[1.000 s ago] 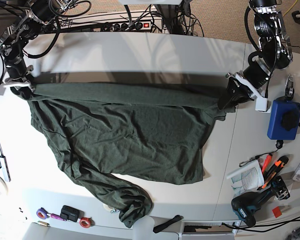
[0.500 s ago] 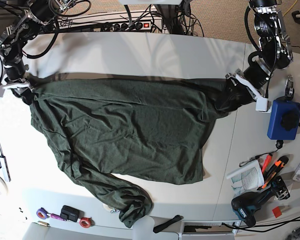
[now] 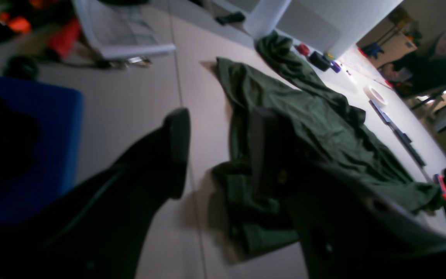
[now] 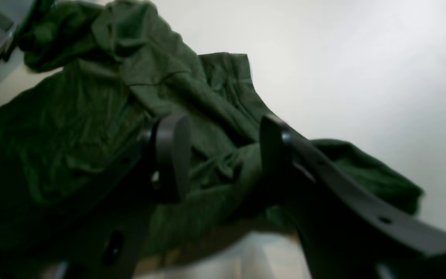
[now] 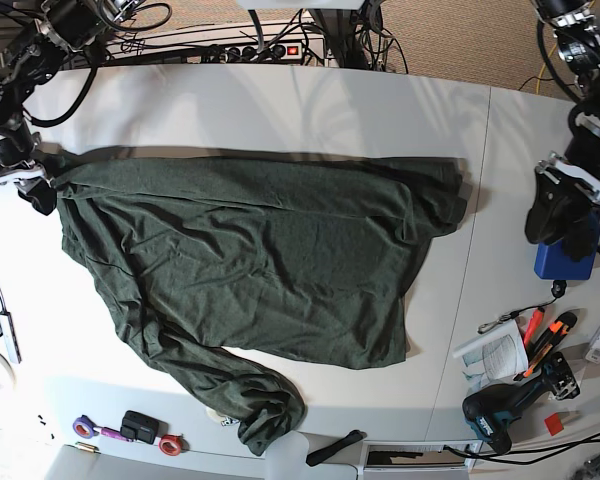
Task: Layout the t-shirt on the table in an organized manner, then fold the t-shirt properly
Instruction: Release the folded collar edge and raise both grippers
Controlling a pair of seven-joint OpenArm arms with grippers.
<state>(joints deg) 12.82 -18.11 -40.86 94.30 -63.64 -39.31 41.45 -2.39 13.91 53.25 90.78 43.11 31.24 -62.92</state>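
Both arms had just let go: the left gripper [image 5: 558,212] pulled away over the blue pouch [image 5: 565,258], jaws apart and empty, and the right gripper [image 5: 35,190], jaws apart, hung at the cloth's far-left corner. The t-shirt [image 5: 250,265], soft, wrinkled dark-green knit, lay spread across the smooth white tabletop [image 5: 280,105], one sleeve bunched near the front edge; laying out looked far from done.

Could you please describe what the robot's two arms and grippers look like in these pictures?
Both arms are black, jointed, with loose black cables near their bases. The left gripper and right gripper each have two flat, dark, blunt jaws; a white bracket sits at each wrist. No markings are legible.
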